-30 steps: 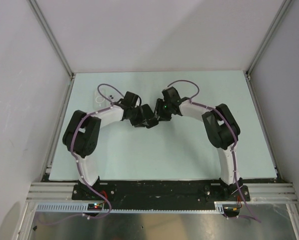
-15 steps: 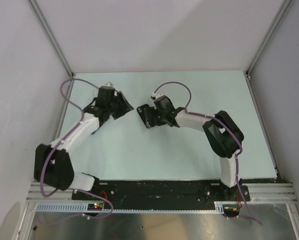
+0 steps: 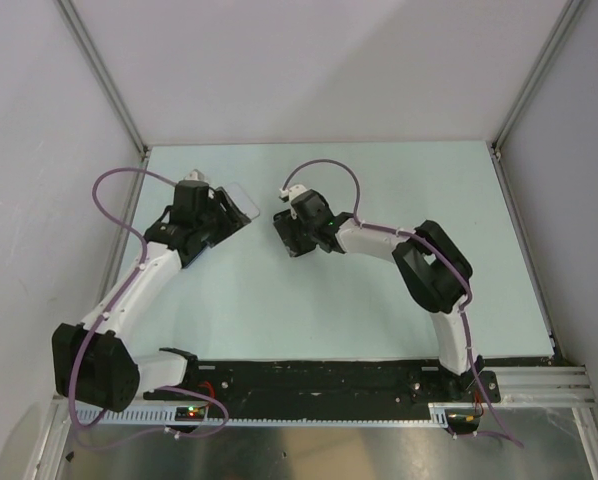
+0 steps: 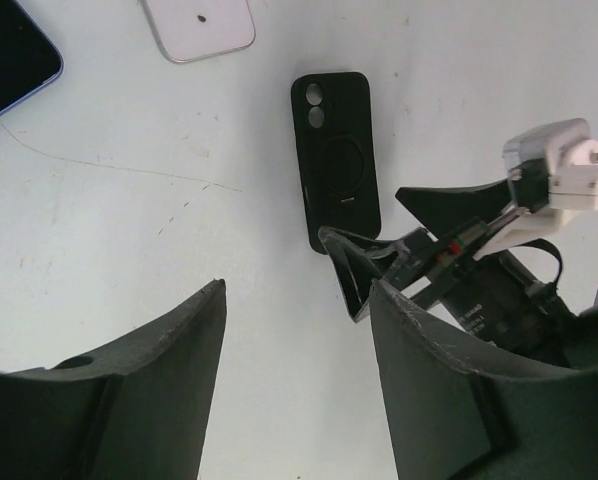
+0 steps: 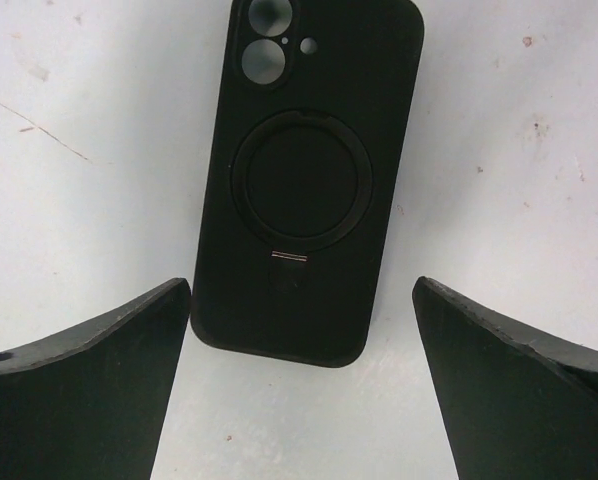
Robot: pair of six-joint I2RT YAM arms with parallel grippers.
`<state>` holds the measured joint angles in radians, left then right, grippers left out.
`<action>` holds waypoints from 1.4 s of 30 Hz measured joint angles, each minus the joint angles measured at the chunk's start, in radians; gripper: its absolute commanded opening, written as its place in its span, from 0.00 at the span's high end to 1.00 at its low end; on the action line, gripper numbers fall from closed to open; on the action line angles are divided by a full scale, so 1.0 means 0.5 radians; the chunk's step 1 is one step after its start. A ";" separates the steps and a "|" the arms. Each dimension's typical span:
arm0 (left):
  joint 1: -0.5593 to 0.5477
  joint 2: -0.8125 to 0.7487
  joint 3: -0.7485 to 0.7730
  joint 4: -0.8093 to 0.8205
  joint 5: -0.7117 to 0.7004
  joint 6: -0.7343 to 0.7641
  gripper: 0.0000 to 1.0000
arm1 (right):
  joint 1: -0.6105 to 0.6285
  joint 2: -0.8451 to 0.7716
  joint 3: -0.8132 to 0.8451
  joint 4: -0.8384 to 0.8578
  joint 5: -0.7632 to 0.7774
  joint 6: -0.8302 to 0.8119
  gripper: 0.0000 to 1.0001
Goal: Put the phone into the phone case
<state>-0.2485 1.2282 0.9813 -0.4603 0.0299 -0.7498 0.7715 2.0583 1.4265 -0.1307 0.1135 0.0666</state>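
The black phone case lies back up on the table, with camera holes and a ring stand showing. My right gripper is open, its fingers either side of the case's near end and just short of it. The case also shows in the left wrist view, with the right gripper at its lower end. The dark-screened phone lies flat at that view's top left corner. My left gripper is open and empty above the table. In the top view the left gripper is left of the right gripper.
A white flat device lies beyond the case at the top of the left wrist view. A greyish flat slab lies by the left gripper in the top view. The booth walls enclose the pale table.
The two grippers were close together at the table's middle. The left arm has swung out to the left and back, and the right gripper has opened wider.
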 measured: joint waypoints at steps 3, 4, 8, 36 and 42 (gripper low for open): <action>0.011 -0.004 0.000 -0.001 0.001 0.003 0.36 | 0.016 0.053 0.046 -0.053 0.043 -0.037 0.01; 0.014 -0.004 0.000 -0.004 0.002 0.005 0.36 | 0.023 0.069 0.057 -0.064 0.050 -0.040 0.01; 0.021 -0.005 0.000 -0.018 0.006 0.019 0.36 | 0.046 0.101 0.087 -0.095 0.075 -0.048 0.01; 0.040 -0.003 0.001 -0.030 0.070 0.033 0.36 | -0.434 -0.075 0.050 -0.169 -1.201 0.574 0.46; 0.040 0.045 0.001 -0.027 0.089 0.030 0.36 | -0.612 -0.029 -0.191 0.617 -1.962 1.415 0.44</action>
<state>-0.2283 1.2507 0.9817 -0.4736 0.0746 -0.7349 0.4656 2.0438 1.3312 0.1780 -0.8673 0.7742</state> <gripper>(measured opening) 0.645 0.644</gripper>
